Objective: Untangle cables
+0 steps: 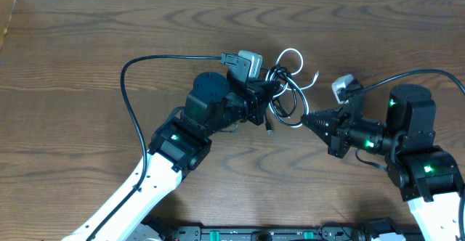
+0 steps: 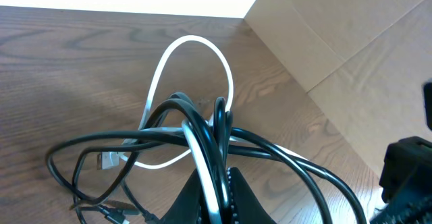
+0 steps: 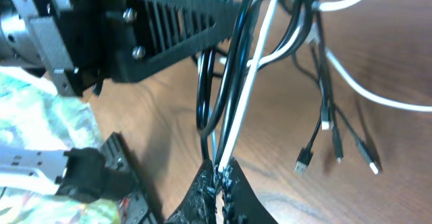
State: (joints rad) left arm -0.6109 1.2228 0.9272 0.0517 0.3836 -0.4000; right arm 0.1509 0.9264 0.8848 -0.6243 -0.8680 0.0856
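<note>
The cables (image 1: 288,88) form one tangled bundle of a white cord and black cords at the table's middle. My left gripper (image 1: 270,90) is shut on the bundle's left side; in the left wrist view its jaws (image 2: 214,183) pinch a white strand and a black strand, with the white loop (image 2: 196,45) arching beyond. My right gripper (image 1: 305,119) is shut on the bundle's lower right; in the right wrist view its jaws (image 3: 219,173) clamp white and black strands (image 3: 233,102). Loose plug ends (image 3: 337,150) hang to the right.
A thick black arm cable (image 1: 134,88) loops across the table at the left, another (image 1: 421,72) at the right. A cardboard wall (image 2: 351,55) stands beyond the bundle in the left wrist view. The left arm's gripper body (image 3: 155,28) fills the top left of the right wrist view.
</note>
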